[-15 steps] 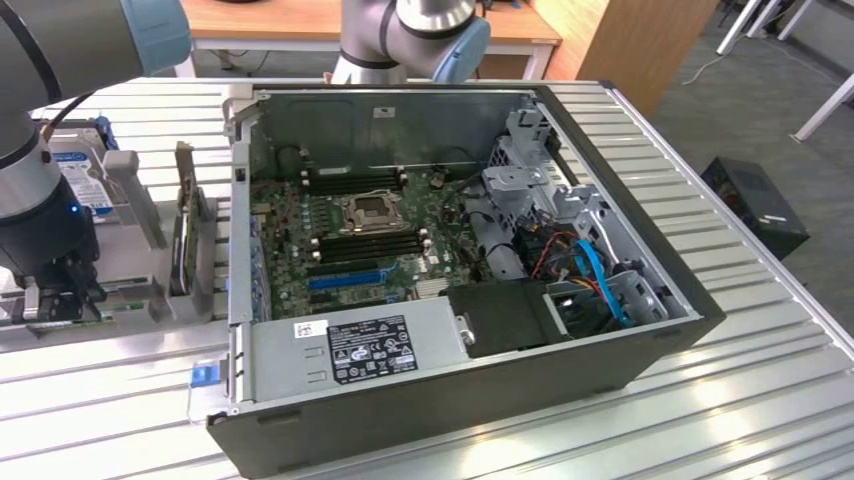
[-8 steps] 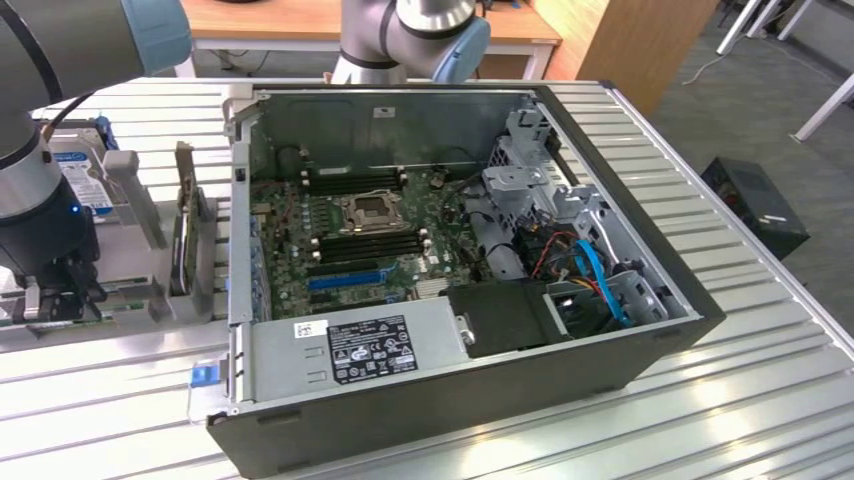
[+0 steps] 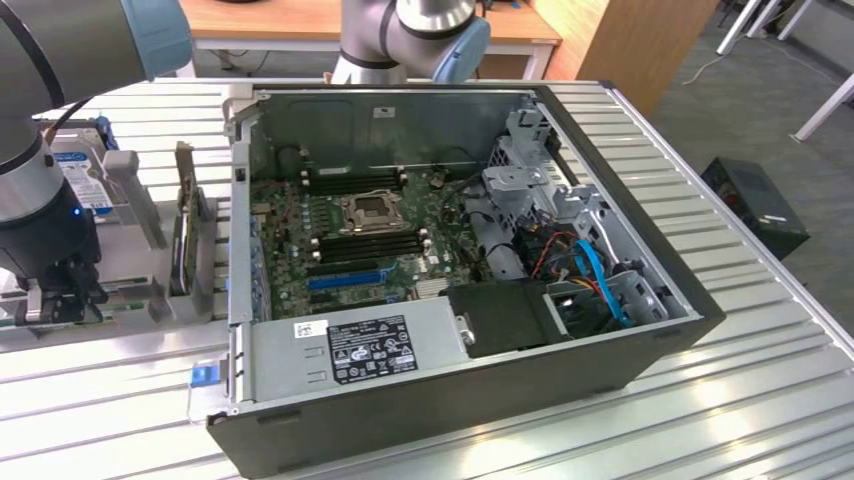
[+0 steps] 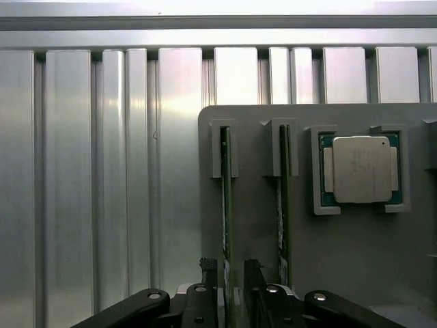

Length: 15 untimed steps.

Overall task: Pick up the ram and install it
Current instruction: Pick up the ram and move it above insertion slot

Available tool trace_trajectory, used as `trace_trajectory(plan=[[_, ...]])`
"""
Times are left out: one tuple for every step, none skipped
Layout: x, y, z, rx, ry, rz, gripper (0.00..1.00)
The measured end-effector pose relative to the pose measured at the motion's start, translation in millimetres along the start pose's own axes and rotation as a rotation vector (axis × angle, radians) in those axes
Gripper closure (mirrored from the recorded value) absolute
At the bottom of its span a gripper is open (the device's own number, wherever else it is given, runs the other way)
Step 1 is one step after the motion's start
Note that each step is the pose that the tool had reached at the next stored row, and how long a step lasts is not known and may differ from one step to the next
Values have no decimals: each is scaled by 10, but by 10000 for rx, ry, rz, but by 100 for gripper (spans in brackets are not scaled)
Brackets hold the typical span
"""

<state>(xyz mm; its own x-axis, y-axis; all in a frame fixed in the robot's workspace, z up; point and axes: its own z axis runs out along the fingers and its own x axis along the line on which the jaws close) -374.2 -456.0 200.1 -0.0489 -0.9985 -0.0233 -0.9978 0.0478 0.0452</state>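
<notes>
Straddling the thin green ram stick point(image 4: 224, 195), your end effector point(image 4: 230, 268) is open.
Close off-centre and it could jam in its grey plastic holder point(image 4: 256, 219).

ram point(image 4: 224, 205) upright in holder point(image 4: 254, 205), pincer point(image 4: 231, 266) astride it

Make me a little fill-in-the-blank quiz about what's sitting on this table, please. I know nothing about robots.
1. ___ ram sticks stand on edge in the gray holder; the tool is at one of them.
2. The holder also carries ___ square silver processor chip.
3. In the exterior view, the tool is on the ___ of the open computer case.

Missing words: two; one; left.
</notes>
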Motion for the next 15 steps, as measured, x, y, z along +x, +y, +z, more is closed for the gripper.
trace_trajectory(plan=[[0, 0, 0, -1, 0, 1, 70], [0, 0, 0, 0, 0, 0, 70], [0, 0, 1, 1, -1, 0, 70], [0, 0, 1, 1, -1, 1, 70], [0, 0, 1, 1, -1, 1, 70], [0, 0, 1, 1, -1, 1, 70], [0, 0, 1, 2, -1, 0, 72], [0, 0, 1, 1, -1, 1, 72], [0, 0, 1, 1, -1, 0, 72], [0, 0, 1, 1, -1, 1, 79], [0, 0, 1, 2, -1, 1, 79], [0, 0, 1, 1, -1, 1, 79], [0, 0, 1, 1, -1, 1, 79], [0, 0, 1, 1, -1, 1, 79], [0, 0, 1, 1, -1, 0, 79]])
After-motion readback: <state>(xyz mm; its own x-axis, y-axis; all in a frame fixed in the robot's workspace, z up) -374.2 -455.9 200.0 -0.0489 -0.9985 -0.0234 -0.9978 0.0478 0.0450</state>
